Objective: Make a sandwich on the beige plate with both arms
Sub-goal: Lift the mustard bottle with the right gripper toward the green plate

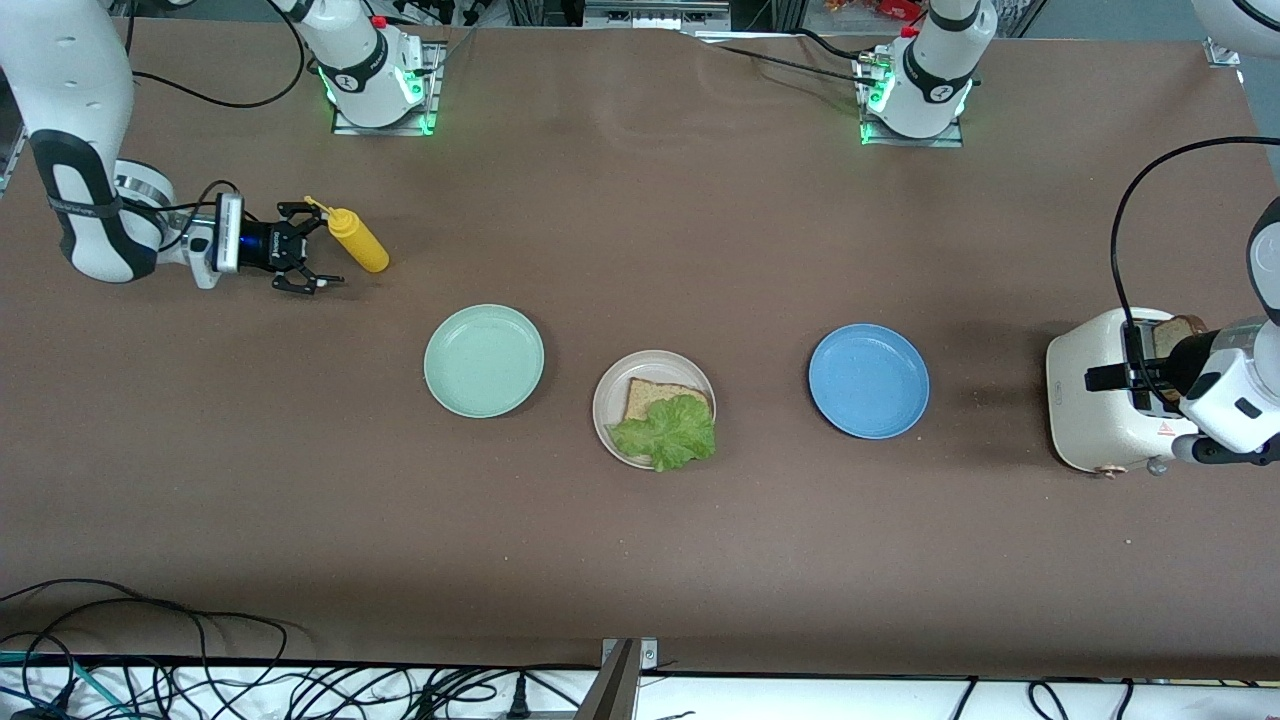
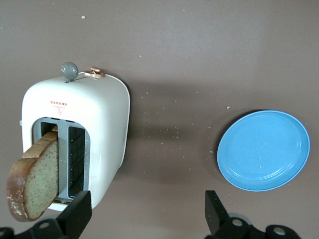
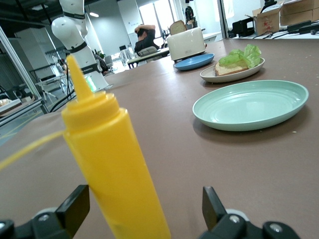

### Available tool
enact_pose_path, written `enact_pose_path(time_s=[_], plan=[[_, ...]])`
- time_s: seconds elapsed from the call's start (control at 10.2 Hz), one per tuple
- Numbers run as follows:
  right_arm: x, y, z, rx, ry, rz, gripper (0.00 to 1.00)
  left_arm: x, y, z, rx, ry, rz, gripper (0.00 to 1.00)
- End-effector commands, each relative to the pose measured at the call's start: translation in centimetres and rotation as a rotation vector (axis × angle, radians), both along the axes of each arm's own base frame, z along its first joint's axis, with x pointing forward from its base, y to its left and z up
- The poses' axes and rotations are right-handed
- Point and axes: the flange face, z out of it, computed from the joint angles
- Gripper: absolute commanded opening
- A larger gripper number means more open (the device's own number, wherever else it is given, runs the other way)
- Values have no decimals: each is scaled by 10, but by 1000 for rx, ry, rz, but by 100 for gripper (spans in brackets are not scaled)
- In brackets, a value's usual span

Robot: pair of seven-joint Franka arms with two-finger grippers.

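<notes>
On the beige plate [image 1: 604, 400] lay one bread slice [image 1: 650, 396] under lettuce [image 1: 668, 432]; the open left gripper [image 2: 147, 219] hung over the toaster [image 2: 94, 129], needing the second slice [image 2: 35, 181]; the open right gripper [image 1: 300, 262] waited at the mustard bottle [image 1: 358, 240]

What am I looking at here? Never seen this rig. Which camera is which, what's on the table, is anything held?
Two white robot arms with black two-finger grippers work at a brown table. One picture looks down from across the table; the other two come from cameras on each wrist.

On the table stand a mint green plate, a beige plate carrying a brown bread slice topped with a ruffled green lettuce leaf, and a blue plate.

The left gripper hangs open over a white toaster, where a second bread slice sticks up from a slot. The right gripper is open around a yellow squeeze bottle standing at its end of the table. Nothing is held yet.
</notes>
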Motion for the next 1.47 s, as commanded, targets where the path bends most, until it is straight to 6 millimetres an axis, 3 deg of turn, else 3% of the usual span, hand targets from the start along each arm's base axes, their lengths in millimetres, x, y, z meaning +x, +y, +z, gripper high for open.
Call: enact_pose_path(time_s=[0.0,0.2,0.29,0.49,0.59,0.98,1.37], plan=[[1,18,-20,56,-34,-21,100,-4,-1,3,37,11,-13,100],[5,31,-28,73,-50,-38,98,-4,-1,3,37,11,-13,100],[5,32,-29,74,-50,-42,89,-4,-1,3,36,13,-15,100],[14,34,-28,68,-119,-57,11,-4,-1,3,36,13,-15,100],[21,39,-25,62,-137,-60,0,-4,-1,3,37,13,-13,100],[60,53,-9,4,-141,-60,0,-5,-1,2,36,20,-13,100],[129,91,63,-185,-57,-87,0,-5,-2,1,34,23,-15,100]])
